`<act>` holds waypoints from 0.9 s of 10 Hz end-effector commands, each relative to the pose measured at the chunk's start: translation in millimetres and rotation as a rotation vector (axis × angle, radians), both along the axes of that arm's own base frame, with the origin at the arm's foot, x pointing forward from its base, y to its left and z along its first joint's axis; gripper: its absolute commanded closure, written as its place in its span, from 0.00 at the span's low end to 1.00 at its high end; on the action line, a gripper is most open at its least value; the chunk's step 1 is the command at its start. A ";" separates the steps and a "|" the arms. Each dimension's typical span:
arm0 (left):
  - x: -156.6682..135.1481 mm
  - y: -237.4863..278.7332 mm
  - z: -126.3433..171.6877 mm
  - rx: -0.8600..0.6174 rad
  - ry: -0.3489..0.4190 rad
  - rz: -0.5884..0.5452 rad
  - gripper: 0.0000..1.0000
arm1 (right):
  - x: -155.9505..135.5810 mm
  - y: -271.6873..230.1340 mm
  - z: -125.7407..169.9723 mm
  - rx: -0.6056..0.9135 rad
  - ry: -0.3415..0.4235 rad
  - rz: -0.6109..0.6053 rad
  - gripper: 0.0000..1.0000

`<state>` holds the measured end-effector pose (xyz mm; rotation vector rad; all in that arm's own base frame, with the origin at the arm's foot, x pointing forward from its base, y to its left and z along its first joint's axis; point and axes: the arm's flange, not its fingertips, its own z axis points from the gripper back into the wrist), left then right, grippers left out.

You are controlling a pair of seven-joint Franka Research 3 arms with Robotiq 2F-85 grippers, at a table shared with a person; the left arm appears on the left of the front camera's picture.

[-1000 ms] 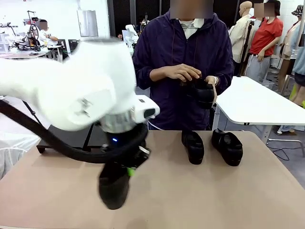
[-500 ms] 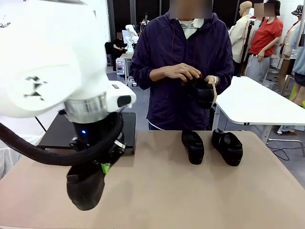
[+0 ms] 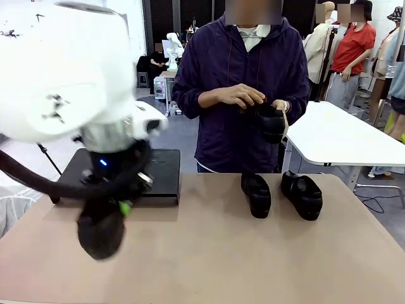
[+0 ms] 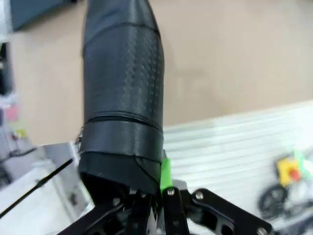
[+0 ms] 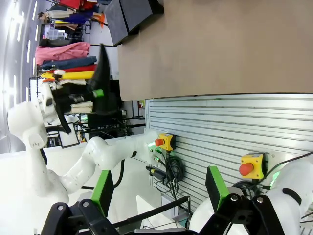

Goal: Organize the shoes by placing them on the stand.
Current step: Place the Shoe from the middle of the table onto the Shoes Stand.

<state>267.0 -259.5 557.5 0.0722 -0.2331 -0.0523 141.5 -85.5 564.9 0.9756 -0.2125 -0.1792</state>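
Front view: your left claw (image 3: 123, 206) pinches one shoe (image 3: 100, 233) near the stand (image 3: 161, 172), none placed yet; two shoes (image 3: 255, 195) sit on the counter (image 3: 253, 266), right claw (image 5: 159, 191) spread.

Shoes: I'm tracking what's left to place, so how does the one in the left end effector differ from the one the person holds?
The carried shoe hangs down from the shut left end effector over the table's near-left; the person's shoe sits in both hands beyond the far edge. Both are black, neither on the stand.
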 end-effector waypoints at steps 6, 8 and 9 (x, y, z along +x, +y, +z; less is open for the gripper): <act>126.0 245.6 -35.7 -0.058 -0.208 0.057 1.00 | -1.2 0.7 3.8 0.010 -0.028 0.013 0.00; 118.6 252.4 -32.9 0.026 -0.209 0.088 1.00 | -1.2 0.7 3.8 0.010 -0.028 0.013 0.00; 118.6 252.4 -32.9 0.026 -0.209 0.088 1.00 | -1.2 0.7 3.8 0.010 -0.028 0.013 0.00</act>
